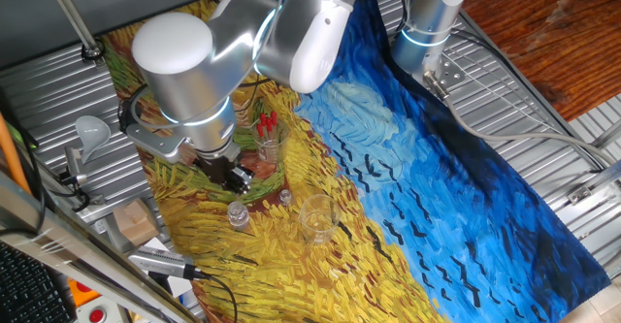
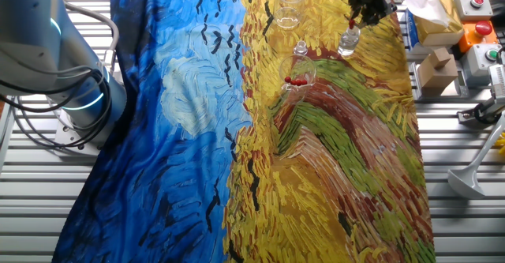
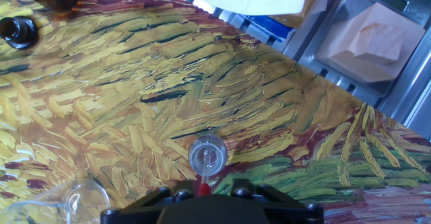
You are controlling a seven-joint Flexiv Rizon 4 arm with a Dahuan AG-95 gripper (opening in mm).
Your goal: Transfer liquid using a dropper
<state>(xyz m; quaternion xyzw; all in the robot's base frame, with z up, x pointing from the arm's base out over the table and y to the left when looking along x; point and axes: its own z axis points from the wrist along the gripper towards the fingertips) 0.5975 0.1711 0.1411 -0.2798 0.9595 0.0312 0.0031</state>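
My gripper is shut on the dropper, whose red bulb shows between the black jaws. It hangs over the open mouth of a small clear vial standing on the painted cloth. In one fixed view the gripper is just above that vial. From the other side the gripper holds the red bulb over the vial. A glass holding several red-bulbed droppers stands close behind. The pipette's tip is hidden.
An empty clear beaker and a second small vial stand beside the gripper. Brown bottles sit at the hand view's top left. A cardboard box and button boxes lie beyond the cloth's edge.
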